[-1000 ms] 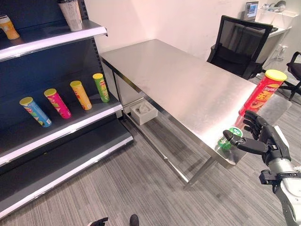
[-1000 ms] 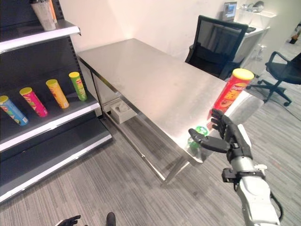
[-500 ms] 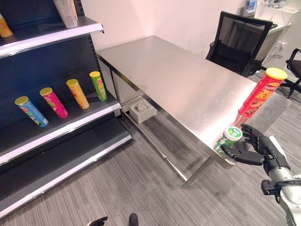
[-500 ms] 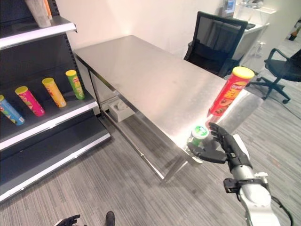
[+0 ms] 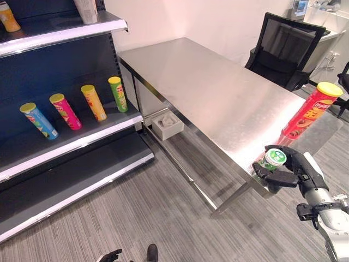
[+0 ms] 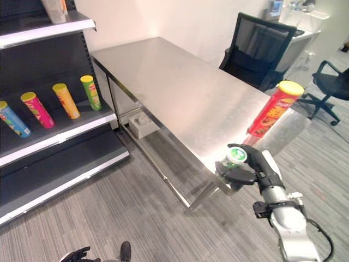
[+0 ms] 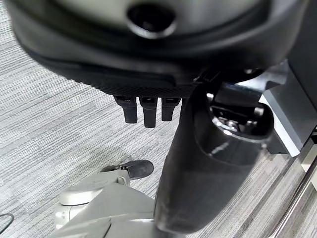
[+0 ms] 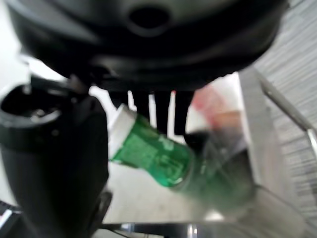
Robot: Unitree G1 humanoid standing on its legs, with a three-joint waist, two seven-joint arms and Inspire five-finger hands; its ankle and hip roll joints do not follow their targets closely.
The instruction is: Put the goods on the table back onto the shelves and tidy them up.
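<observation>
Right hand [image 5: 294, 172] curled round green cylindrical can [image 5: 270, 161] | brushed-steel table [image 5: 207, 93] corner | left hand [image 7: 148, 106] fingers straight

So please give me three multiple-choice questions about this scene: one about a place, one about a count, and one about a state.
1. Where does the red can stand?
A. On the steel table, near its far right end
B. On the floor
C. On the top shelf

2. How many cans stand on the middle shelf?
A. Two
B. Four
C. Six

3. What is the right hand doing?
A. Hanging open above the floor
B. Curled round the green can at the table's edge
C. Holding the office chair

Answers:
1 A: it stands upright on the tabletop.
2 B: blue, pink, orange and green cans stand in a row.
3 B: thumb and fingers wrap round the can in the right wrist view.
</observation>
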